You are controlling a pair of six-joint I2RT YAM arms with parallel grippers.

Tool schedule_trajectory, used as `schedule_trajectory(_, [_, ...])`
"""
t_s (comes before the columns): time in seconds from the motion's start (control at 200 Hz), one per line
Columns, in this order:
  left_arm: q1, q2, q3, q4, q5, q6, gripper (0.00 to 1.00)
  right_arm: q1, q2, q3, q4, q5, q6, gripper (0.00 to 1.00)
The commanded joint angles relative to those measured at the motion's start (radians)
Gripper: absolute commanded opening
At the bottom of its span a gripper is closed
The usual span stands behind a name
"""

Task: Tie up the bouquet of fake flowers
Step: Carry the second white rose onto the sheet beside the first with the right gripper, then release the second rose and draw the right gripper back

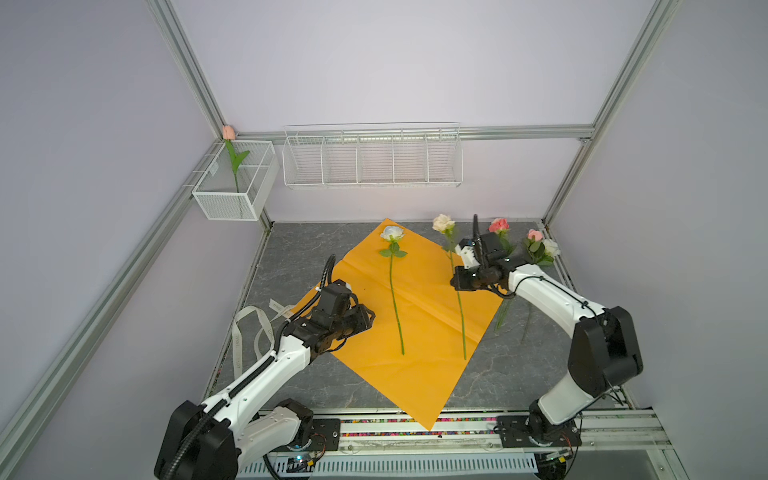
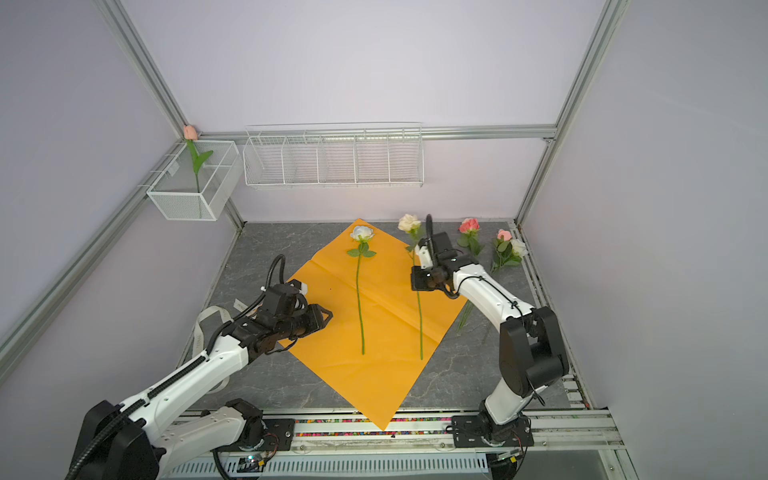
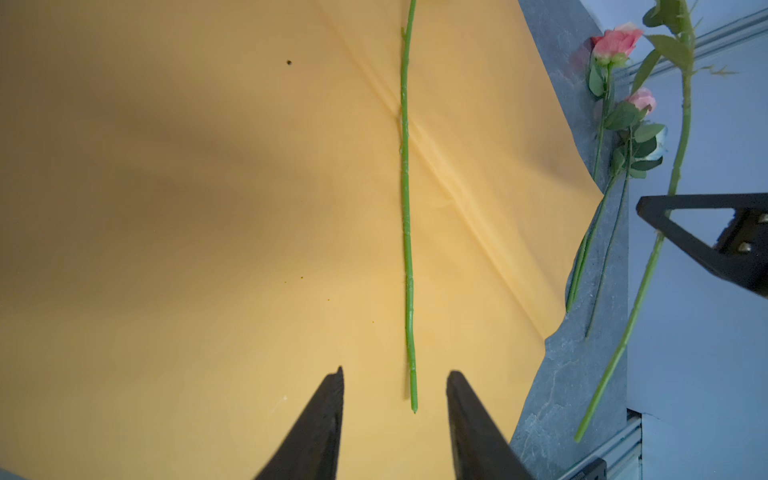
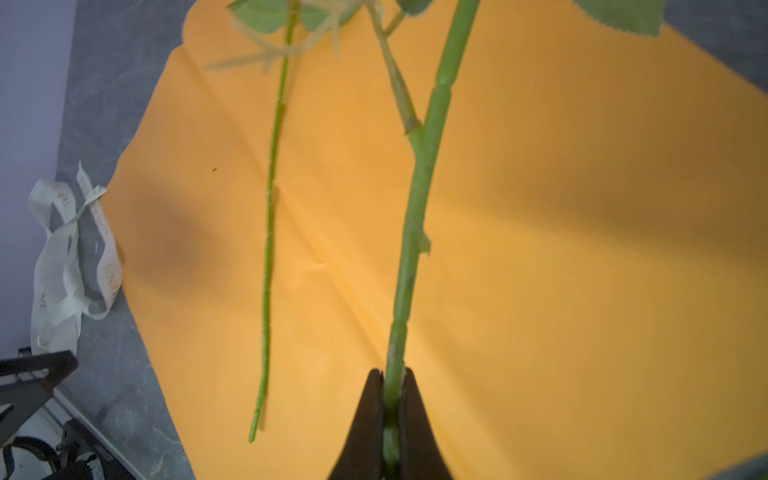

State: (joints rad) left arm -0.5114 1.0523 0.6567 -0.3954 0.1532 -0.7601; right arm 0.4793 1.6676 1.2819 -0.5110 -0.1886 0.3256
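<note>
The fake flowers lie apart, not bundled. A white rose (image 1: 392, 233) (image 2: 361, 232) lies on the orange wrapping paper (image 1: 419, 328) (image 2: 382, 374), its stem (image 3: 405, 208) (image 4: 269, 232) pointing toward the front. My right gripper (image 1: 457, 283) (image 2: 417, 282) (image 4: 392, 374) is shut on the stem (image 4: 419, 199) of a cream rose (image 1: 443, 223) (image 2: 409, 222), held above the paper's right side. My left gripper (image 1: 370, 318) (image 2: 328, 316) (image 3: 396, 372) stands open over the paper's left part with nothing between its fingers. Pink roses (image 1: 498, 225) (image 1: 535, 235) (image 3: 615, 41) and a pale one (image 1: 551, 247) lie at the back right.
A pale ribbon (image 1: 249, 332) (image 4: 70, 257) lies on the grey table (image 1: 299, 257) left of the paper. A white mesh basket (image 1: 235, 195) on the left wall holds a pink tulip (image 1: 228, 133). A wire rack (image 1: 372, 158) hangs on the back wall.
</note>
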Motion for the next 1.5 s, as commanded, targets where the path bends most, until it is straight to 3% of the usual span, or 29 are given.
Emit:
schedule_trajectory(0.0, [0.042, -0.053, -0.033, -0.068, -0.074, -0.039, 0.42, 0.134, 0.14, 0.147, 0.074, 0.107, 0.079, 0.07])
schedule_trajectory(0.2, [0.069, -0.093, -0.043, -0.108, -0.077, -0.04, 0.42, 0.247, 0.446, 0.447, 0.096, 0.119, 0.216, 0.07])
schedule_trajectory(0.285, [0.07, -0.092, -0.042, -0.098, -0.059, -0.052, 0.42, 0.259, 0.58, 0.632, 0.001, 0.099, 0.266, 0.07])
schedule_trajectory(0.335, [0.071, -0.089, -0.039, -0.088, -0.046, -0.058, 0.42, 0.273, 0.65, 0.749, -0.085, 0.144, 0.272, 0.07])
schedule_trajectory(0.595, [0.073, -0.046, -0.022, -0.078, -0.03, -0.031, 0.42, 0.29, 0.821, 0.9, -0.171, 0.155, 0.312, 0.07])
schedule_trajectory(0.945, [0.074, -0.028, -0.027, -0.063, -0.01, -0.017, 0.42, 0.292, 0.761, 0.819, -0.161, 0.141, 0.274, 0.1])
schedule_trajectory(1.01, [0.075, -0.027, -0.025, -0.062, -0.007, -0.017, 0.42, 0.292, 0.771, 0.82, -0.208, 0.163, 0.279, 0.15])
schedule_trajectory(1.08, [0.074, -0.028, -0.025, -0.063, -0.004, -0.015, 0.42, 0.292, 0.766, 0.8, -0.203, 0.133, 0.277, 0.09])
schedule_trajectory(1.12, [0.075, -0.029, -0.026, -0.064, -0.004, -0.016, 0.42, 0.294, 0.758, 0.785, -0.188, 0.122, 0.277, 0.12])
schedule_trajectory(1.15, [0.075, -0.029, -0.028, -0.064, -0.004, -0.018, 0.42, 0.297, 0.744, 0.774, -0.174, 0.115, 0.275, 0.21])
schedule_trajectory(1.255, [0.076, -0.031, -0.025, -0.066, 0.005, -0.017, 0.42, 0.293, 0.704, 0.772, -0.176, 0.126, 0.255, 0.23])
schedule_trajectory(1.3, [0.076, -0.033, -0.022, -0.071, 0.007, -0.015, 0.42, 0.289, 0.68, 0.772, -0.178, 0.123, 0.24, 0.31])
schedule_trajectory(1.495, [0.074, -0.016, -0.002, -0.046, 0.059, 0.013, 0.43, 0.246, 0.493, 0.687, -0.204, 0.204, 0.179, 0.35])
